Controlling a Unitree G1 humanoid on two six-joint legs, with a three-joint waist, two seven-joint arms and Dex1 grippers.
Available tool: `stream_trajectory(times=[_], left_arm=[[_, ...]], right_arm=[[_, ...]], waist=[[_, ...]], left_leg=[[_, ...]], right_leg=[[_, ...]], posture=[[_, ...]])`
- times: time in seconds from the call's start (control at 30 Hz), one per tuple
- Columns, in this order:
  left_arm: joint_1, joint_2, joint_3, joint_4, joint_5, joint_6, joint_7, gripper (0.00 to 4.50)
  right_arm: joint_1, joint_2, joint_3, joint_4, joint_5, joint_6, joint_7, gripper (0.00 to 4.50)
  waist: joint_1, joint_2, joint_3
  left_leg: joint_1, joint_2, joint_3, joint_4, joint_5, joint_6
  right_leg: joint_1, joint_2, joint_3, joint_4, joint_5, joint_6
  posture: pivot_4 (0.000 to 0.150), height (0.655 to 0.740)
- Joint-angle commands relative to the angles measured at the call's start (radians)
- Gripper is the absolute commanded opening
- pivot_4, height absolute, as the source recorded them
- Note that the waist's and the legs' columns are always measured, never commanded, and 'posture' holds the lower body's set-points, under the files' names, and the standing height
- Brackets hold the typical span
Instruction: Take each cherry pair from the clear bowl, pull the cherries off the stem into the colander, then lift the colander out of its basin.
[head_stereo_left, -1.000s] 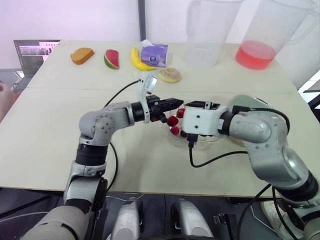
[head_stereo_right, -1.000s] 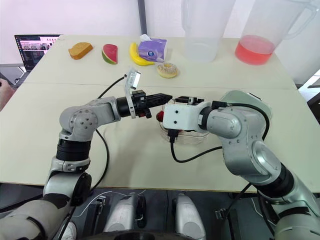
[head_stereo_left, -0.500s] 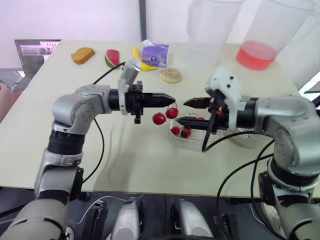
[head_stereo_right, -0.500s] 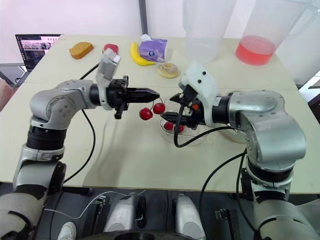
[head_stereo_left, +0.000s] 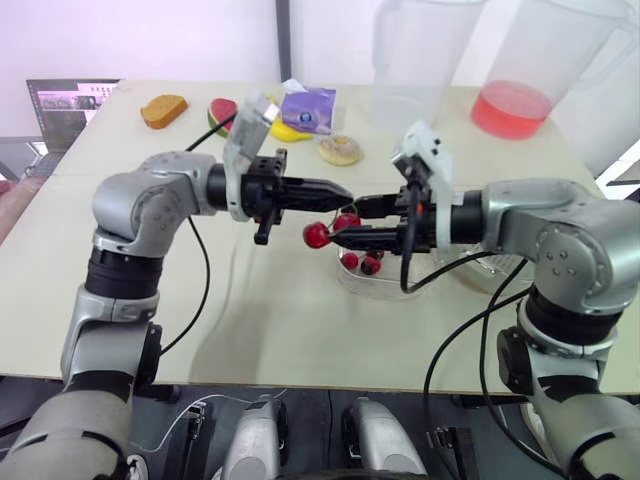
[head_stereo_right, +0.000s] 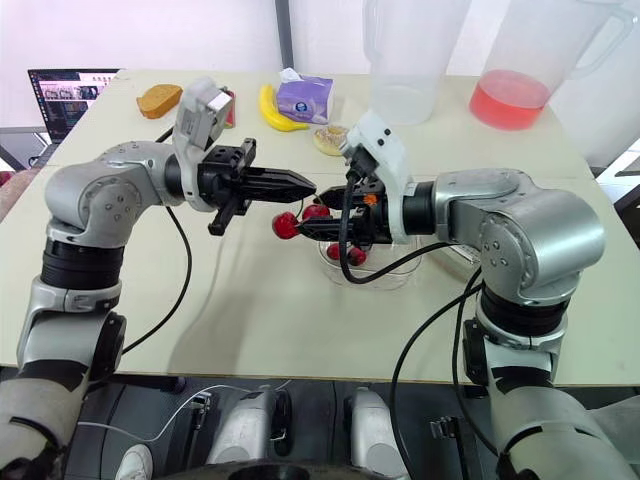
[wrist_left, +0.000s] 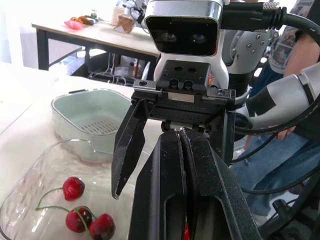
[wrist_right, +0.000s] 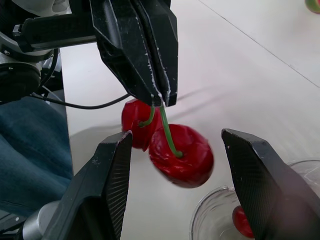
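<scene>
My left gripper (head_stereo_left: 349, 192) is shut on the green stem of a cherry pair (wrist_right: 181, 155), held in the air beside the clear bowl (head_stereo_left: 350, 286). Two red cherries (head_stereo_left: 318, 235) hang below its tip. Facing it, my right gripper (head_stereo_left: 352, 222) is open, one finger on each side of the nearer cherry (head_stereo_right: 316, 212) without touching it. The bowl holds a few more cherries (wrist_left: 73, 187). Behind the bowl in the left wrist view, the mint colander (wrist_left: 92, 112) sits in its basin with nothing in it.
At the table's far side stand a clear pitcher (head_stereo_left: 412, 65) and a pitcher of red liquid (head_stereo_left: 520, 70). A donut (head_stereo_left: 341, 150), tissue pack (head_stereo_left: 308, 108), banana (head_stereo_left: 278, 125), watermelon slice (head_stereo_left: 222, 115) and bread (head_stereo_left: 164, 110) line the back. A laptop (head_stereo_left: 65, 105) sits far left.
The left gripper lifted the cherry pair out of the bowl. The right gripper swung out, then moved in until its fingers flank one cherry.
</scene>
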Motion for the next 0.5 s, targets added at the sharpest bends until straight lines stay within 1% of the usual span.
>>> stream_trajectory(times=[0.03,0.07,0.17,0.2,0.27,0.5], left_arm=[[-0.009,0.005,0.024,-0.03,-0.017,-0.006,0.001,0.0],[-0.009,0.005,0.025,-0.029,-0.018,-0.005,0.002,0.0],[-0.008,0.005,0.028,-0.029,-0.021,-0.004,0.002,0.0],[-0.008,0.004,0.029,-0.028,-0.023,-0.003,0.003,0.0],[-0.008,0.004,0.031,-0.027,-0.025,-0.002,0.003,0.0],[-0.018,-0.005,0.045,-0.007,-0.033,0.0,0.009,0.0]], right_arm=[[-0.005,-0.024,-0.018,-0.004,0.056,-0.005,-0.029,2.47],[-0.001,-0.03,-0.015,-0.002,0.066,-0.009,-0.038,2.22],[0.013,-0.047,-0.005,0.003,0.093,-0.026,-0.061,0.84],[0.016,-0.051,-0.004,0.005,0.101,-0.03,-0.069,0.65],[0.023,-0.057,-0.002,0.008,0.118,-0.038,-0.084,0.56],[0.05,-0.106,0.023,0.008,0.166,-0.067,-0.122,0.56]], waist=[[0.0,0.0,0.0],[0.0,0.0,0.0],[0.0,0.0,0.0],[0.0,0.0,0.0],[0.0,0.0,0.0],[0.0,0.0,0.0]], left_leg=[[0.0,0.0,0.0,0.0,0.0,0.0],[0.0,0.0,0.0,0.0,0.0,0.0],[0.0,0.0,0.0,0.0,0.0,0.0],[0.0,0.0,0.0,0.0,0.0,0.0],[0.0,0.0,0.0,0.0,0.0,0.0],[0.0,0.0,0.0,0.0,0.0,0.0]], right_leg=[[0.0,0.0,0.0,0.0,0.0,0.0],[0.0,0.0,0.0,0.0,0.0,0.0],[0.0,0.0,0.0,0.0,0.0,0.0],[0.0,0.0,0.0,0.0,0.0,0.0],[0.0,0.0,0.0,0.0,0.0,0.0],[0.0,0.0,0.0,0.0,0.0,0.0]], posture=[[0.15,0.74],[0.15,0.74],[0.15,0.74],[0.15,0.74],[0.15,0.74],[0.15,0.74]])
